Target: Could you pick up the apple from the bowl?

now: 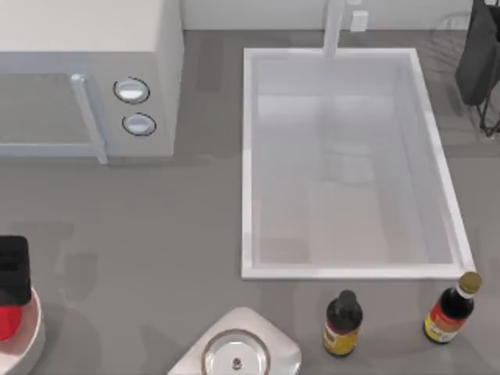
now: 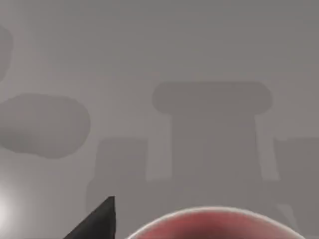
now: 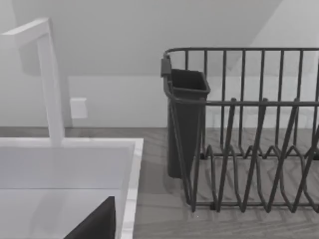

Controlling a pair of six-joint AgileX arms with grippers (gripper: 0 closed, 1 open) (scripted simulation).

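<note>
My left hand [image 1: 12, 269] hangs at the table's [image 1: 156, 234] left edge, directly over the white bowl [image 1: 27, 340]. The apple [image 1: 8, 322] sits in the bowl just beneath the hand, its red top showing under one dark finger [image 2: 99, 219]. I cannot tell whether the fingers are apart or together. My right arm is parked by the dish rack [image 3: 249, 134] beside the sink [image 1: 348, 269].

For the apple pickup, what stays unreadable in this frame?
- Apple: top view, cut by the left edge and partly covered by the left hand; left wrist view crops it at the edge.
- Bowl: cut off at the corner.
- Grip: finger contact with the apple unseen.
</note>
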